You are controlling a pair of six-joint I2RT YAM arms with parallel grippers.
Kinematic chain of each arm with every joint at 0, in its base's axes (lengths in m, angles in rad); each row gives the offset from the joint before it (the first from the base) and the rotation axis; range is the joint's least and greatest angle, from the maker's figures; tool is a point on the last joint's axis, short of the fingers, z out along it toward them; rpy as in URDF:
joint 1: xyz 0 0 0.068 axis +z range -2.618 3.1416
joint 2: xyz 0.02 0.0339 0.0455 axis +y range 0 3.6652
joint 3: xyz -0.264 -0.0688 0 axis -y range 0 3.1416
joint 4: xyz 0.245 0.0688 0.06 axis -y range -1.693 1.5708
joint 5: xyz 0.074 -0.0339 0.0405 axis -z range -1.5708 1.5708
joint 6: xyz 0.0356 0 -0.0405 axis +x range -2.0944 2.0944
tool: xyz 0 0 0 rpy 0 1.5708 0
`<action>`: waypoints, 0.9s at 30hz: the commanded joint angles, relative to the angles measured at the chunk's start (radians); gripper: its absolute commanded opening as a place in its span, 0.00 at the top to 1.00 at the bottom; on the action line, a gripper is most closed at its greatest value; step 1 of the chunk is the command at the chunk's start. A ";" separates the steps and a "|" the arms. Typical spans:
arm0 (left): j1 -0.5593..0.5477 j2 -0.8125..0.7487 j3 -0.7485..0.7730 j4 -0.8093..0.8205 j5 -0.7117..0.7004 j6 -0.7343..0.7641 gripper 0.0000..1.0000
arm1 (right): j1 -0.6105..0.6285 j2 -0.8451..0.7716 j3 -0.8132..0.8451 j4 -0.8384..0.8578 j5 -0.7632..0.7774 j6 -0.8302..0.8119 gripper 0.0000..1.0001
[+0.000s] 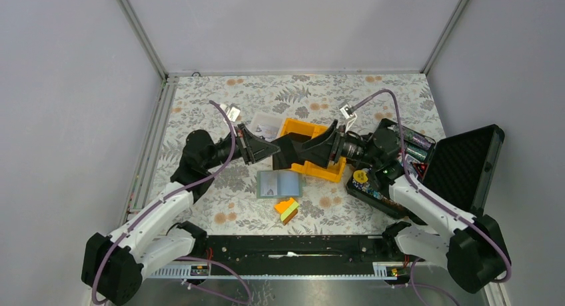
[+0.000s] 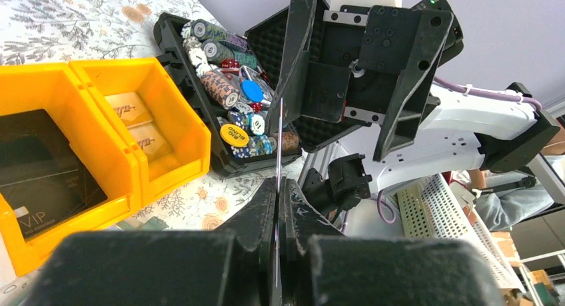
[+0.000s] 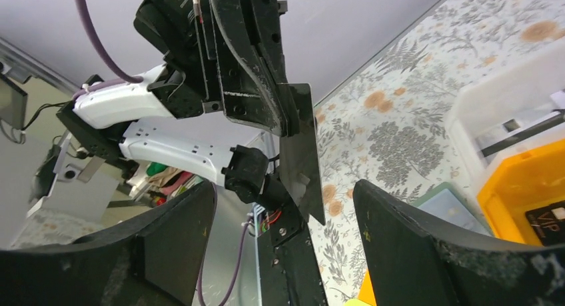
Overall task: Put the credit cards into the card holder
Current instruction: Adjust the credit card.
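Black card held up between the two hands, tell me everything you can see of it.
The black card is thin, flat, rectangular and plain, plastic-looking. It is held tilted above the table, pinched at one end by the shut left hand. The right hand is open around it, clear of the card on both sides.

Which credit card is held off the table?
The black card, clamped by the left gripper; the VIP card and tan cards lie in the orange bins.

The left arm (image 1: pixel 156 216) and right arm (image 1: pixel 433 213) have white link shells and black joint housings, each trailing a purple cable (image 1: pixel 398 123). The left gripper (image 1: pixel 274 148) and right gripper (image 1: pixel 300 154) are black, wedge-fingered, dotted with small screws (image 2: pixel 388 33). A green light (image 1: pixel 384 167) glows on the right arm.
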 commanded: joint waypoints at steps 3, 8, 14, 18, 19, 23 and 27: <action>0.003 0.032 0.006 0.086 -0.004 -0.047 1.00 | 0.010 0.098 -0.012 0.210 -0.117 0.065 0.18; 0.003 0.050 0.008 0.106 0.018 -0.057 1.00 | 0.025 0.157 0.004 0.207 -0.102 0.046 0.22; 0.003 0.071 0.007 0.136 0.055 -0.071 1.00 | 0.049 0.219 0.029 0.271 -0.102 0.074 0.45; 0.003 0.082 0.013 0.142 0.073 -0.077 1.00 | 0.056 0.239 0.029 0.311 -0.084 0.097 0.82; 0.003 0.085 0.013 0.143 0.081 -0.078 1.00 | 0.055 0.242 0.027 0.320 -0.074 0.101 0.93; 0.003 0.093 0.012 0.150 0.095 -0.086 1.00 | 0.055 0.246 0.015 0.373 -0.067 0.134 1.00; 0.003 0.097 0.011 0.156 0.108 -0.092 0.91 | 0.055 0.240 -0.001 0.406 -0.041 0.150 1.00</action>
